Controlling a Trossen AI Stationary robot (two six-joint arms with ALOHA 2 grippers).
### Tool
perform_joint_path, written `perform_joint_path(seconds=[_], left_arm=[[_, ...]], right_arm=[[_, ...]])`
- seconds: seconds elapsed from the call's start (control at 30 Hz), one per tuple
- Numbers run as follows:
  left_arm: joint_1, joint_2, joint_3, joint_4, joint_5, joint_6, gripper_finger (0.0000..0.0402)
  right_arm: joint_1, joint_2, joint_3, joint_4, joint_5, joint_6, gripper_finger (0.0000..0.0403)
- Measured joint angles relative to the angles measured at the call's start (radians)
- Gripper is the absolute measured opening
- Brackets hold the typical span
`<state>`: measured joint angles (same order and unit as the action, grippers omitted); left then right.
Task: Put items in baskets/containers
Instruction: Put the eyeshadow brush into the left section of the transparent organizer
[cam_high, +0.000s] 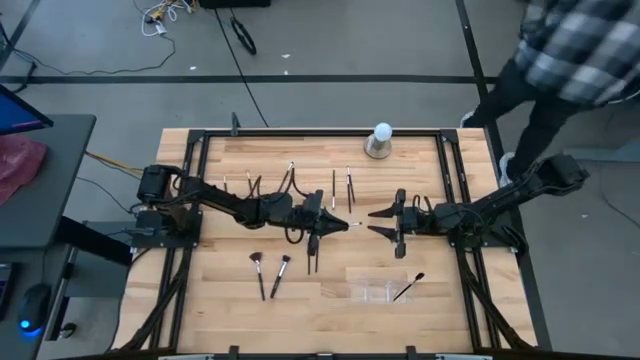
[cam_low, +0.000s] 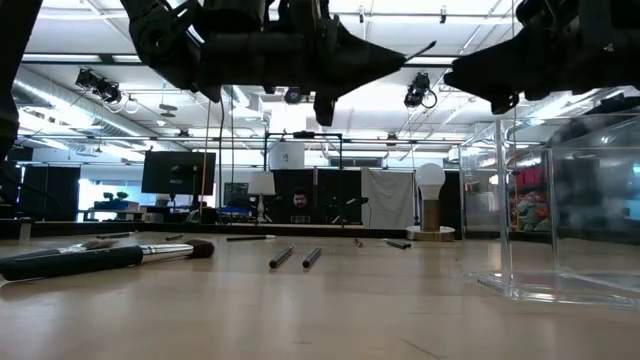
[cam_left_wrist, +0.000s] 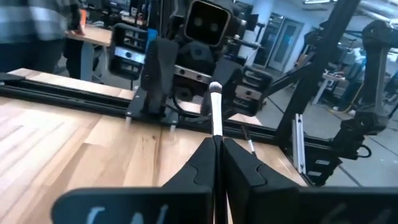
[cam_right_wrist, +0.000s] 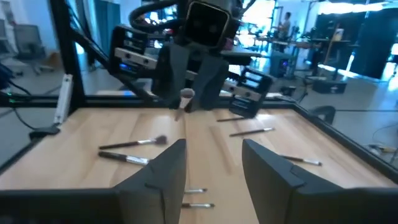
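My left gripper (cam_high: 338, 223) hovers over the table's middle, shut on a slim makeup brush (cam_left_wrist: 215, 106). The brush's pale bristle tip (cam_high: 355, 224) points at my right gripper (cam_high: 379, 222), which faces it a short gap away, open and holding nothing. In the low view both grippers (cam_low: 392, 62) (cam_low: 468, 76) hang well above the wood. The clear tray (cam_high: 372, 291) stands near the near edge, and one brush (cam_high: 408, 288) lies slanted in its right end. Other brushes lie flat on the table: two nearer (cam_high: 257, 272) (cam_high: 280, 272) (cam_high: 311, 255) and several at the far side (cam_high: 288, 178) (cam_high: 349, 187). My left gripper pinches the brush between its two fingers, by the shaft just behind the silvery ferrule (cam_left_wrist: 217, 132). The fingers point level toward the table's right, and the brush lies along them. Its bristle end (cam_left_wrist: 214, 90) sticks out past the fingertips. The brush is lifted clear of the table.
A white ball on a grey round base (cam_high: 381, 140) stands at the far edge. A black metal frame (cam_high: 300, 132) runs around the tabletop. A person in a plaid top (cam_high: 570, 50) stands beyond the far right corner. Bare wood lies between the tray and the nearer brushes.
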<state>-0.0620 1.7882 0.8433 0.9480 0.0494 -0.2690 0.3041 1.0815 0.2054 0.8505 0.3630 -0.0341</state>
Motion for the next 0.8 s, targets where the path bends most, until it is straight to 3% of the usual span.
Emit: perform_joint_path(seconds=[0.43,0.8], left_arm=[[0.003,0.000,0.000,0.021,-0.016,0.020,0.0016],[0.004,0.000,0.000,0.025,-0.026,0.029,0.0016]], right_arm=[[-0.017,0.238,0.067,0.287,-0.042,0.054,0.0158],[-0.026,0.304,0.129,0.305,-0.041,0.079,0.0150]])
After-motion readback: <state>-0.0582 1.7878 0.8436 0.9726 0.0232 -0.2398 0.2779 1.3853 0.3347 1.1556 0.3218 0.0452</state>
